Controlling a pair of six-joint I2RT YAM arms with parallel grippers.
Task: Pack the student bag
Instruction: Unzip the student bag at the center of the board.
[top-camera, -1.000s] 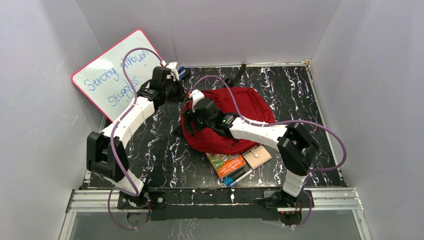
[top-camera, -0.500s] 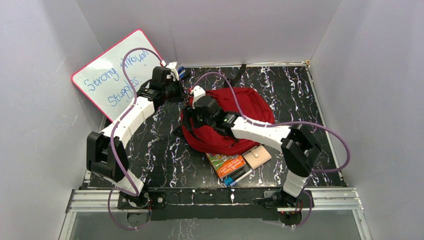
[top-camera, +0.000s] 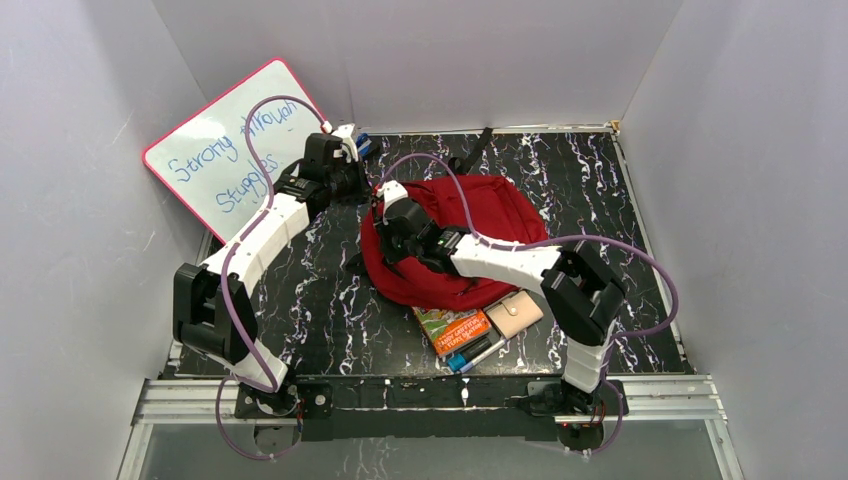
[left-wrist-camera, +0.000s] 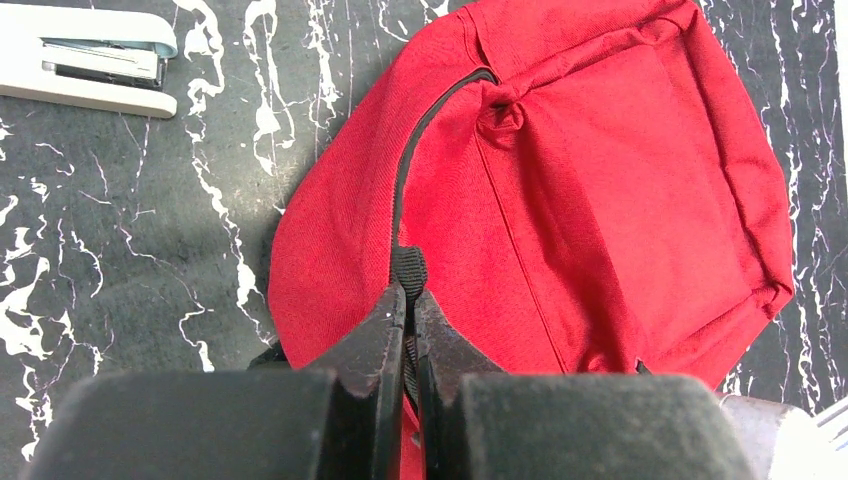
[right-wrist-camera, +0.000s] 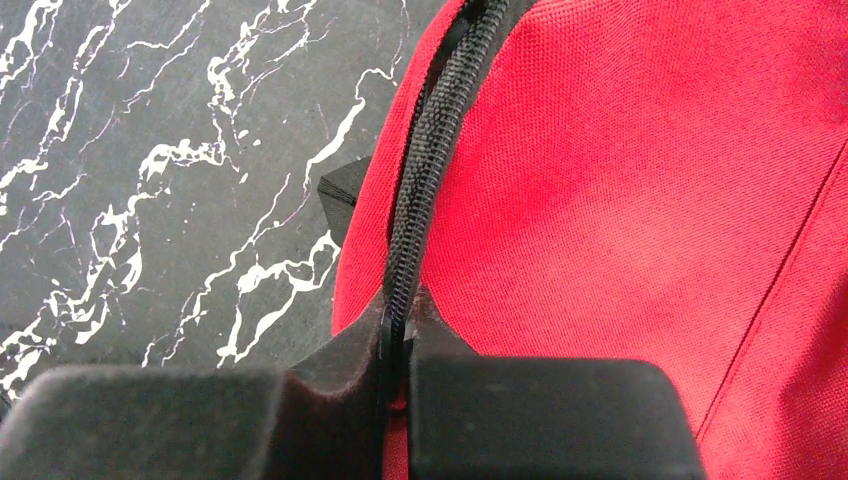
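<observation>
Barely begun: my left gripper (left-wrist-camera: 408, 297) pinched the student bag (top-camera: 500, 215) by its black tab (left-wrist-camera: 408, 266), my right gripper (right-wrist-camera: 398, 312) clamped the zipper (right-wrist-camera: 425, 170); wallet (top-camera: 515, 313) and booklet (top-camera: 452, 326) lay unpacked.

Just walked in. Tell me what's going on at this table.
Both arms are working on the red student bag. The left gripper is pinched shut on a black tab at its edge, and the right gripper is clamped on the black zipper. The beige wallet and a book lie beside the bag, not yet packed.
</observation>
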